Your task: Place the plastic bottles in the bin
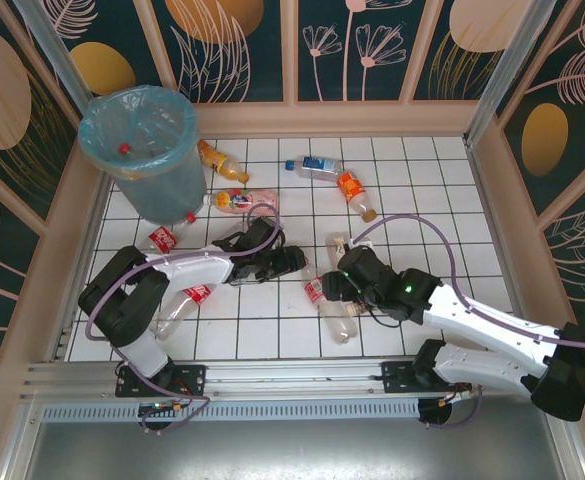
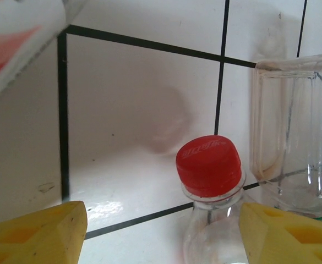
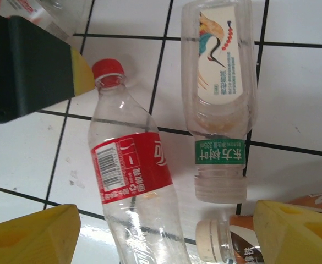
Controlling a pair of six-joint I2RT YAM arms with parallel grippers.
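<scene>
the left arm [image 1: 187, 268] and right arm [image 1: 472, 320] lean low over a white tiled tabletop [image 1: 422, 200] strewn with plastic bottles [image 1: 352, 190], the bag-lined bin [image 1: 167, 190] standing at its far left corner.

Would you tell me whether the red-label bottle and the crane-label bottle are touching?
Apart. The right wrist view shows a strip of white tile between the red-label bottle and the crane-label bottle.

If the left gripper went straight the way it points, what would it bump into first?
Probably the clear bottle with the red cap. It lies right ahead of the left gripper, between its open yellow fingers. How far off is hard to tell.
</scene>
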